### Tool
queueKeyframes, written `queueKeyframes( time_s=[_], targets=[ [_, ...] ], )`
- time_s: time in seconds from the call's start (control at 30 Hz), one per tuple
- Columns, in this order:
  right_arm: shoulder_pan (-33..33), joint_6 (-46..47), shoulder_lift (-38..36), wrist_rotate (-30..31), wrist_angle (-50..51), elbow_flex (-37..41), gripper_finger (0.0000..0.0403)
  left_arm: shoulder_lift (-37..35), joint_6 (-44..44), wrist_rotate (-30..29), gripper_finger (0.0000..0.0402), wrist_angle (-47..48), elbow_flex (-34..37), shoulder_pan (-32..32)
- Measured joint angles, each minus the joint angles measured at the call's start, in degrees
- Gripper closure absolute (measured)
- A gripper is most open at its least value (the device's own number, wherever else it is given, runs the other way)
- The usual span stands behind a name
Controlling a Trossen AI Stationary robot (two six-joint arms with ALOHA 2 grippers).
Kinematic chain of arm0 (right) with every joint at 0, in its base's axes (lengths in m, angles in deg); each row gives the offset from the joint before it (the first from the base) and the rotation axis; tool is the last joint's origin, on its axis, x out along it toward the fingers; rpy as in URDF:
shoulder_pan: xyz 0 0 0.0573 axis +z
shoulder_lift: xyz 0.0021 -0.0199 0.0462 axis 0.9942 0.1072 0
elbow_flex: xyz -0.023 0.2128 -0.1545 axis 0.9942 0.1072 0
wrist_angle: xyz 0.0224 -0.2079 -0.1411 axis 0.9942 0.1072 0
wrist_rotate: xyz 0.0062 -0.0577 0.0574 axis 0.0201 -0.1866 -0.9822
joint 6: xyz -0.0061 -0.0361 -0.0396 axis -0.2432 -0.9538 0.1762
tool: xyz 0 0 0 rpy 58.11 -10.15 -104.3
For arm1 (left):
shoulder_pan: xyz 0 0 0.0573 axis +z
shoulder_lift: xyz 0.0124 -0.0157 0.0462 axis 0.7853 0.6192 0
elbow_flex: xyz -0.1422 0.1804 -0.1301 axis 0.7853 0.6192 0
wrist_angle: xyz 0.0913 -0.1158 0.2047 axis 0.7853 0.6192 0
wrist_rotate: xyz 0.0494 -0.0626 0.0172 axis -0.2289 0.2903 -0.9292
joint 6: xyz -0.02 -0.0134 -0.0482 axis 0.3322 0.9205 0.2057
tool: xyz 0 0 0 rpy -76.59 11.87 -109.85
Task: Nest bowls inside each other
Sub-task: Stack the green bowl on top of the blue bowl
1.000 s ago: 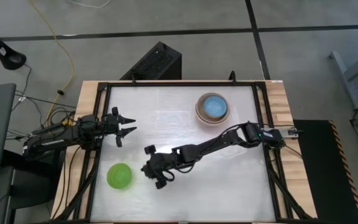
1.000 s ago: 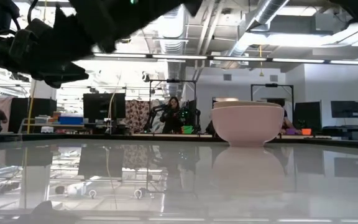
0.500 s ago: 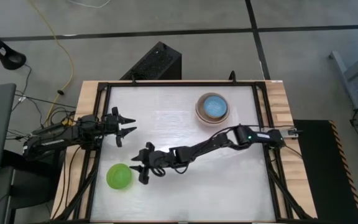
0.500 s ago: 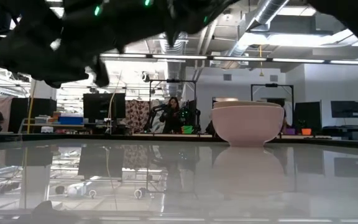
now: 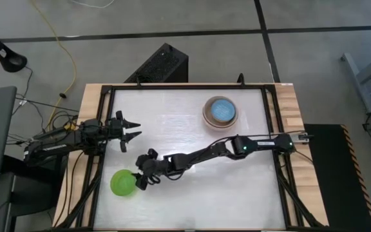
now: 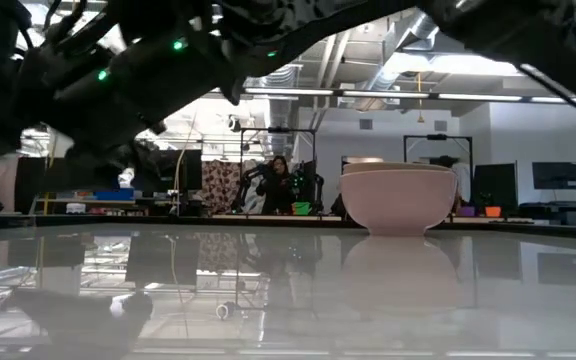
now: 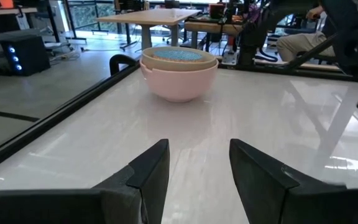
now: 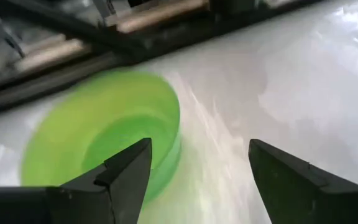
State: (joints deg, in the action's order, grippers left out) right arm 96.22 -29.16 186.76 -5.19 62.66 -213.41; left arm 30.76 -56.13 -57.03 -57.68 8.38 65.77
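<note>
Bowls sit in two places on the white table (image 5: 192,193): a bright green bowl (image 5: 123,183) lies alone near the front left corner, while a stack of nested bowls (image 5: 220,113) stands toward the back right, well apart from it. In that stack a blue bowl (image 5: 221,109) rests inside a beige bowl (image 7: 179,62), which sits in a pink bowl (image 7: 179,79); no other bowl can be made out from above. The right gripper (image 5: 144,177), at the end of an arm stretched low across the table, is just beside the green bowl's right edge, its fingers (image 8: 126,171) spread wide with nothing between them and the bowl's rim directly ahead. The left gripper (image 5: 132,128) waits by the table's left edge, behind the green bowl, its fingers (image 7: 151,165) parted and empty, pointed across the table toward the stack. A person (image 6: 274,184) sits at a desk in the room beyond the table.
</note>
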Motion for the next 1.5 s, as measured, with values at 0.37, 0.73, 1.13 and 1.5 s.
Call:
queueKeyframes(
  time_s=[0.37, 0.73, 1.13, 1.5],
  targets=[
    [-0.14, 1.09, 2.27, -1.7, 3.56, -4.08, 0.0113, 0.0, -0.02, -0.18, 0.0244, -0.02, 0.0, 0.0],
    [-0.17, 1.43, 2.2, -3.22, 8.17, -4.06, 0.0129, 0.0, -0.04, -2.45, 0.0244, -0.27, 0.0, 0.0],
    [-0.29, 1.42, 2.12, -3.3, 8.51, -4.06, 0.0134, 0.0, -0.04, -3.32, 0.0244, -0.37, -0.01, 0.0],
    [-1.3, 0.92, -0.32, -2.95, 16.9, -4.08, 0.0134, 0.0, -0.04, -3.32, 0.0244, -0.39, -0.02, 0.0]
  ],
)
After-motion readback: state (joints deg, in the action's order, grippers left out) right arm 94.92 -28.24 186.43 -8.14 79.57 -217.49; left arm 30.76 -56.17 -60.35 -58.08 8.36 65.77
